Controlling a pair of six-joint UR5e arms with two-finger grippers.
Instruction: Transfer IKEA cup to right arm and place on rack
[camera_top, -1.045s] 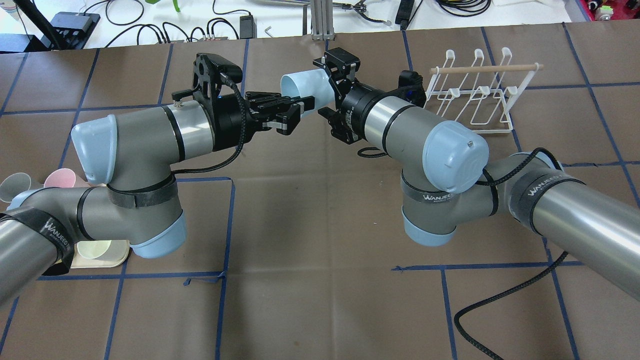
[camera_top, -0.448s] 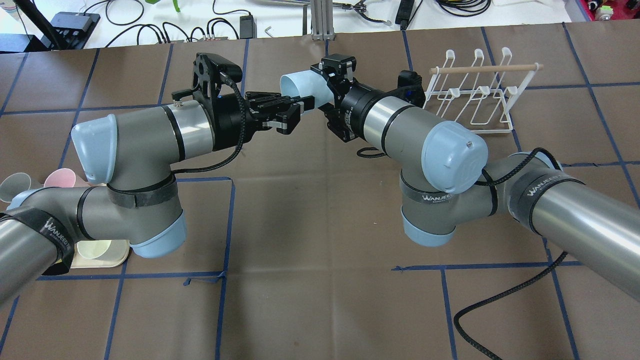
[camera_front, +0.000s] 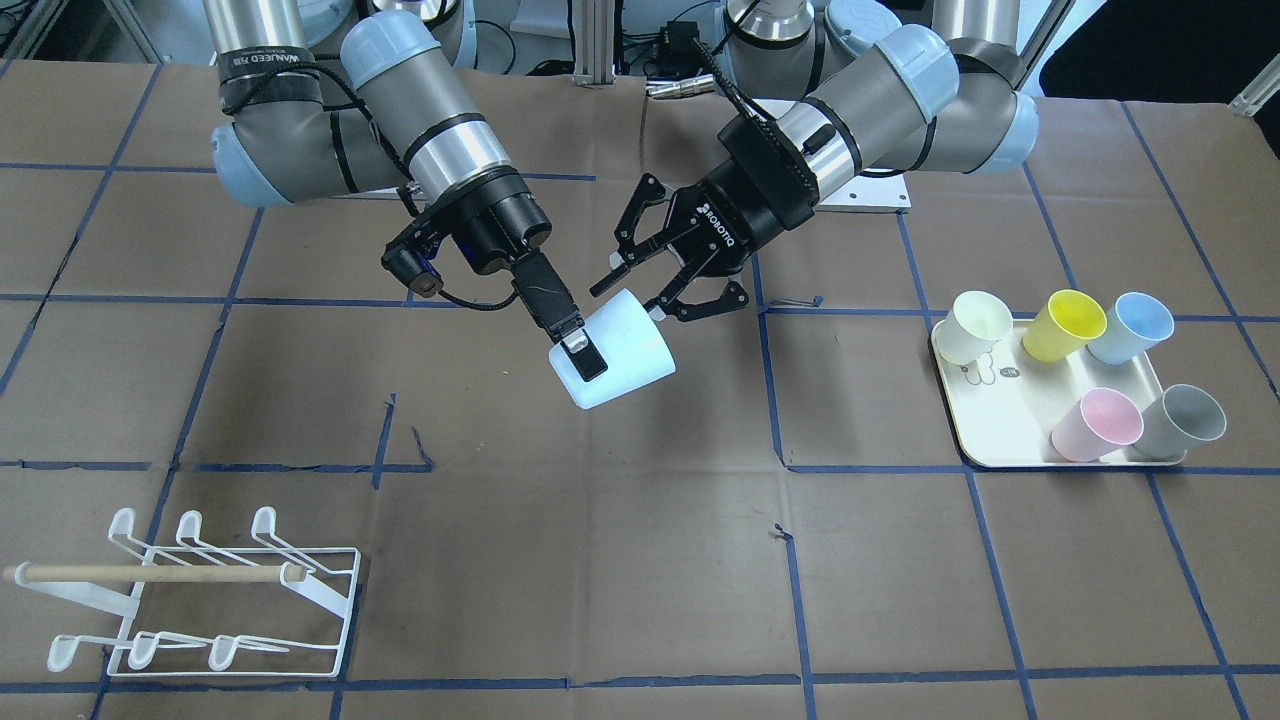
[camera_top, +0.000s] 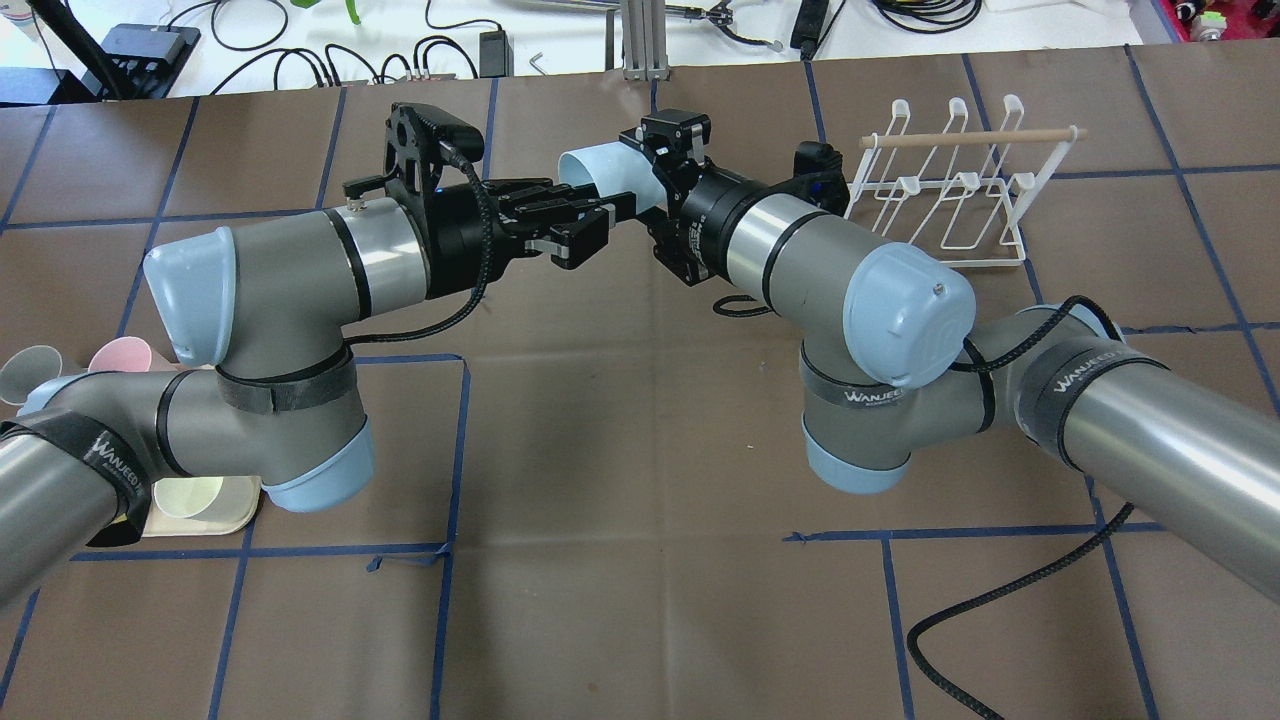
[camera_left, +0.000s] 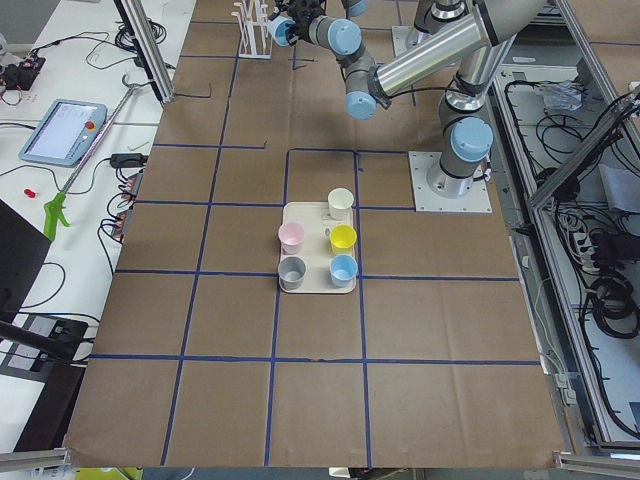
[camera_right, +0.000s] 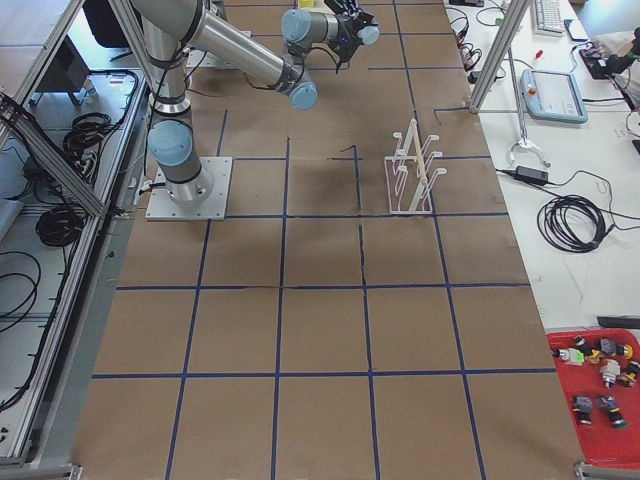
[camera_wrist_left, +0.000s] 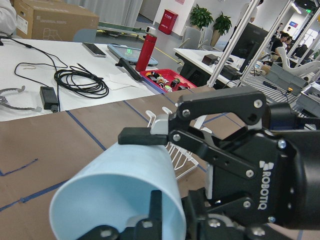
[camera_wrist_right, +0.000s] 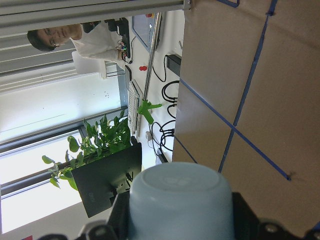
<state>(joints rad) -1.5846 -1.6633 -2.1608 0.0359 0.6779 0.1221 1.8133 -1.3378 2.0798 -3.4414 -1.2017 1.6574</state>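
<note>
Handover: right gripper (camera_front: 585, 358) clamped on cup (camera_front: 630, 345).
Left gripper (camera_front: 645, 298) splayed open at cup's rim; should back straight off first.

ROBOTIQ — white on left gripper (camera_front: 666, 292) body, beside cup (camera_front: 628, 350); same word on right gripper (camera_wrist_left: 145, 172) body, right of cup in left wrist view. WANJEE…, ending unclear, on black arm straps (camera_top: 868, 394). UNIVERSAL ROBOTS — cardboard box (camera_wrist_left: 52, 20) beyond cup.
</note>
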